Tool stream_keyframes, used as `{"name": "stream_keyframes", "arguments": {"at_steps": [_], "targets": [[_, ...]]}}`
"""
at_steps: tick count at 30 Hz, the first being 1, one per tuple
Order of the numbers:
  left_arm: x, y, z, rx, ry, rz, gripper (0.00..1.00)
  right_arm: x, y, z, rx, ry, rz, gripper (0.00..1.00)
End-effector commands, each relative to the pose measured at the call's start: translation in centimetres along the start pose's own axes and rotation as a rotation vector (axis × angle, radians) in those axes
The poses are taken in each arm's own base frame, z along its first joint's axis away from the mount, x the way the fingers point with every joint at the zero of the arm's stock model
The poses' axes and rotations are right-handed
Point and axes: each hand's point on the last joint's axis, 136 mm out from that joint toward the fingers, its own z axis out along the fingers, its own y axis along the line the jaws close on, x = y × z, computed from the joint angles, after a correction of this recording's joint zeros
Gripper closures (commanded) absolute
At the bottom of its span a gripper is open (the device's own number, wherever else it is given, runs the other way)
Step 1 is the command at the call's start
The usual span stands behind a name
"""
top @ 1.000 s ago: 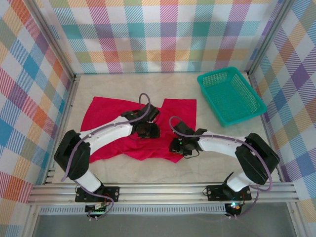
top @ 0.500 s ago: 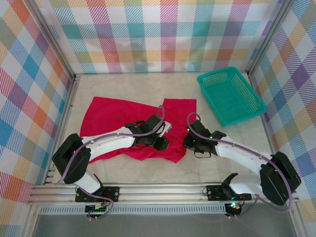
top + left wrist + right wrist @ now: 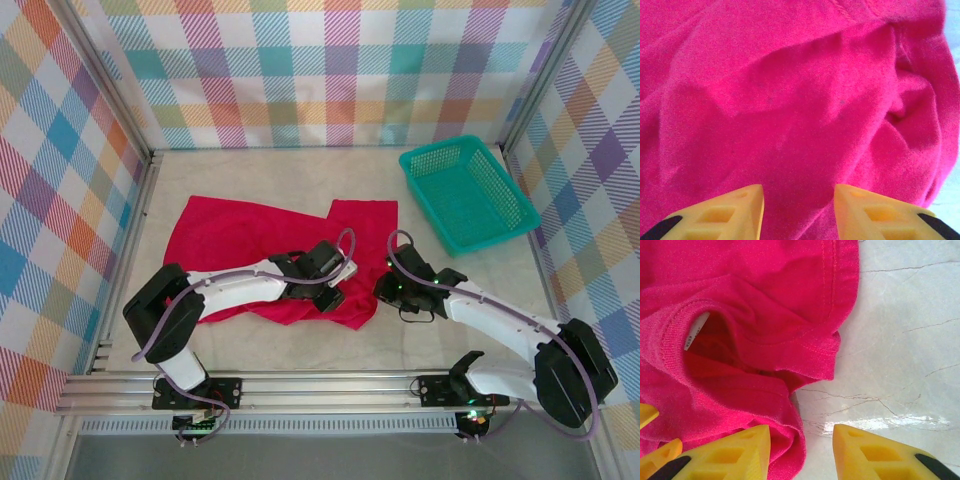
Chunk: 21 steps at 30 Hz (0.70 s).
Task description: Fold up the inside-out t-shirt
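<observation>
A plain bright red short-sleeved cloth t-shirt [image 3: 225,235] lies rumpled on the pale marble-patterned bench [image 3: 300,175]. It spreads from the left side to about the middle and stays nearer the front edge than the back. Its right part is bunched into soft folds. A teal plastic mesh basket [image 3: 440,148] sits at the back right corner of the bench, a small gap from the shirt.

The white left arm [image 3: 240,285] stretches across the front part of the shirt towards its bunched right end. In the left wrist view, the yellow left fingers [image 3: 720,210] stand apart just over creased red cloth, with nothing pinched between them.

The white right arm [image 3: 500,315] reaches in from the right to the shirt's right edge. In the right wrist view, the yellow right fingers [image 3: 875,450] are also apart. One is over the folded hem and the other over bare bench beside it. Just beyond them the ribbed neck opening [image 3: 670,340] gapes, with a small white label [image 3: 694,331] showing inside.
</observation>
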Motion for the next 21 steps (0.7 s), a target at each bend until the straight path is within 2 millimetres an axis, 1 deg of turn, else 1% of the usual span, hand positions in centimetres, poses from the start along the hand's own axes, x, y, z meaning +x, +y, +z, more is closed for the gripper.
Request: {"name": "stream_keyframes", "arguments": {"at_steps": [1,4,5,6,10,13,15,17,21], "targets": [[-0.5,-0.8,-0.5,0.017,-0.045,0.041,0.56,0.2,0.1,0.2,-0.002,0.025,-0.011,0.60],[-0.3,-0.2,0.1,-0.018,-0.034,0.047,0.56,0.3,0.3,0.3,-0.012,0.030,-0.011,0.58],[-0.3,-0.1,0.3,-0.020,-0.028,0.048,0.53,0.3,0.4,0.3,-0.015,0.030,-0.011,0.58],[-0.2,-0.1,0.4,-0.021,-0.024,0.048,0.52,0.2,0.4,0.3,-0.016,0.029,-0.012,0.57],[-0.1,0.3,0.6,-0.045,-0.027,0.047,0.52,0.2,0.5,0.1,-0.018,0.031,-0.017,0.56],[-0.1,1.0,0.9,-0.082,-0.019,0.055,0.54,0.2,0.6,0.0,-0.024,0.032,-0.016,0.56],[0.1,1.2,1.1,-0.097,-0.005,0.061,0.58,0.1,0.7,-0.1,-0.030,0.030,-0.015,0.56],[0.1,1.2,1.1,-0.094,0.003,0.066,0.59,0.1,0.7,-0.2,-0.031,0.029,-0.014,0.56],[0.0,0.8,1.0,-0.072,-0.006,0.060,0.56,0.1,0.7,-0.3,-0.034,0.029,-0.015,0.56]]}}
